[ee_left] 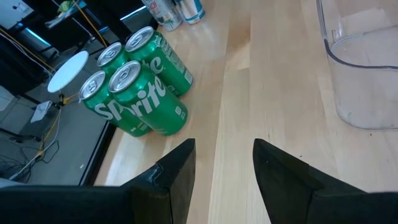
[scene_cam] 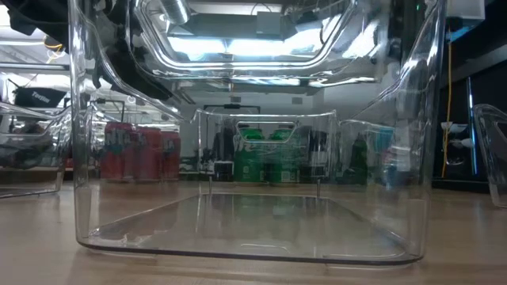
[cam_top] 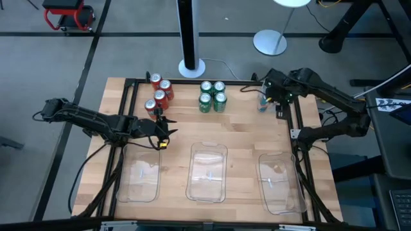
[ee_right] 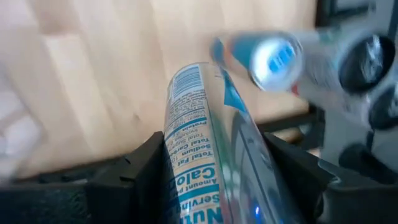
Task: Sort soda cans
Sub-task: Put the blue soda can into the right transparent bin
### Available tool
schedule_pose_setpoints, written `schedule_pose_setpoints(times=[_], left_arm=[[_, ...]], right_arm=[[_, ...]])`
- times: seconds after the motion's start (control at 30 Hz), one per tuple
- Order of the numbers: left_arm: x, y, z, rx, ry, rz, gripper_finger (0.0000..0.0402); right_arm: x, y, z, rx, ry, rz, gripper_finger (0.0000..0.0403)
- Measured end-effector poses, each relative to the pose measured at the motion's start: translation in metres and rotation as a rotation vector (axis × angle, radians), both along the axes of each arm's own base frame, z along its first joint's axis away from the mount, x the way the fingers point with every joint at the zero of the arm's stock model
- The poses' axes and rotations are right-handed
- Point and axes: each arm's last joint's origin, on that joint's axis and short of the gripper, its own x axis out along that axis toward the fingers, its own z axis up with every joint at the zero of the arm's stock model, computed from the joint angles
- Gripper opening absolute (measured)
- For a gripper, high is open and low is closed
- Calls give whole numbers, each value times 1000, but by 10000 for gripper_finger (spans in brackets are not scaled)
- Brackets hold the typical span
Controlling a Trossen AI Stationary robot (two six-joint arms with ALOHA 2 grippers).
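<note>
Four red soda cans [cam_top: 158, 95] stand at the table's far left and four green ones [cam_top: 212, 96] at the far middle, also in the left wrist view [ee_left: 140, 87]. The silver-blue cans [cam_top: 263, 102] stand at the far right, partly hidden by my right arm. Through the clear tray, the low view shows the red [scene_cam: 139, 150], green [scene_cam: 265, 154] and silver-blue [scene_cam: 372, 154] groups. My left gripper [cam_top: 163, 132] [ee_left: 224, 162] is open and holds nothing, just nearer than the red cans. My right gripper [cam_top: 272, 96] [ee_right: 214, 155] is shut on a silver-blue can. My right gripper pinches one silver-blue can by its side wall [ee_right: 186, 124], with one finger on each side of the body. The can looks tilted and its printed label faces the wrist camera. Its base is off the table.
Three clear plastic trays lie along the near edge: left [cam_top: 140, 179], middle [cam_top: 207, 172], right [cam_top: 279, 183]. A black frame [cam_top: 128, 96] borders the tabletop. Another silver-blue can [ee_right: 273, 59] stands just beyond the held one. Bare wood lies between the cans and the trays.
</note>
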Motion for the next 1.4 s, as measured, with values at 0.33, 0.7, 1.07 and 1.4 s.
schedule_pose_setpoints(times=[0.33,0.7,1.07,1.4], left_arm=[[0,0,0,4,4,-2,153],[0,0,0,10,5,-5,153],[0,0,0,18,8,-11,153],[1,0,1,39,10,-23,153]], right_arm=[[22,62,4,115,-79,127,227],[20,139,0,202,-75,131,227],[11,186,-38,260,-30,79,228],[-4,204,-74,277,82,15,232]])
